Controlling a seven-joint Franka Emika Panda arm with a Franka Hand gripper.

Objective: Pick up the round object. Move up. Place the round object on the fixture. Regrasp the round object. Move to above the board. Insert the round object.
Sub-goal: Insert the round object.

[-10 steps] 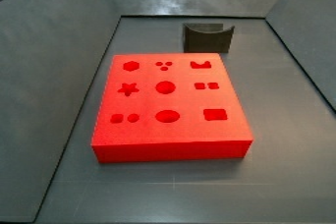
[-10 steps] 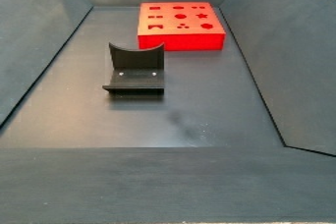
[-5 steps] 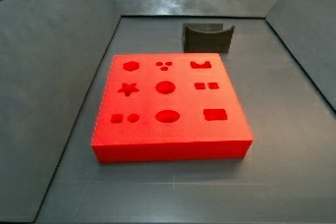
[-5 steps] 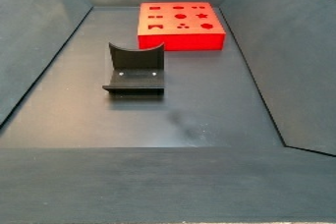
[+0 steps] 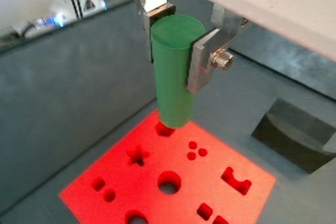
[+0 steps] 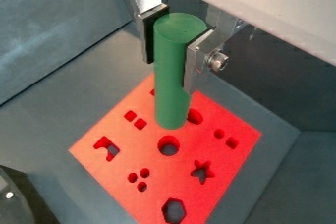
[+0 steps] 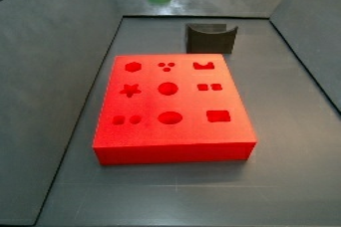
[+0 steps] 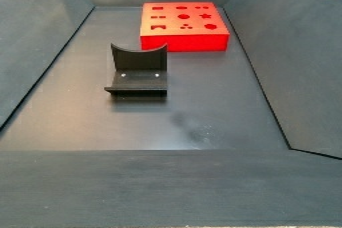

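Hanging above the board [image 5: 164,179], the claw [image 5: 182,36] clamps the smooth green round object [image 5: 175,71]

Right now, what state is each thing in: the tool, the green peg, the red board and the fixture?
tool: shut on the green peg, high above the board.
green peg: held upright, clear of the board, not inserted.
red board: flat on the floor, all holes empty.
fixture: on the floor, notch empty.

Silver-fingered gripper [image 5: 180,33] above; smooth green cylindrical peg [image 5: 174,71]; flat bright red board [image 7: 172,107]; dark grey-black notched fixture [image 8: 136,72].
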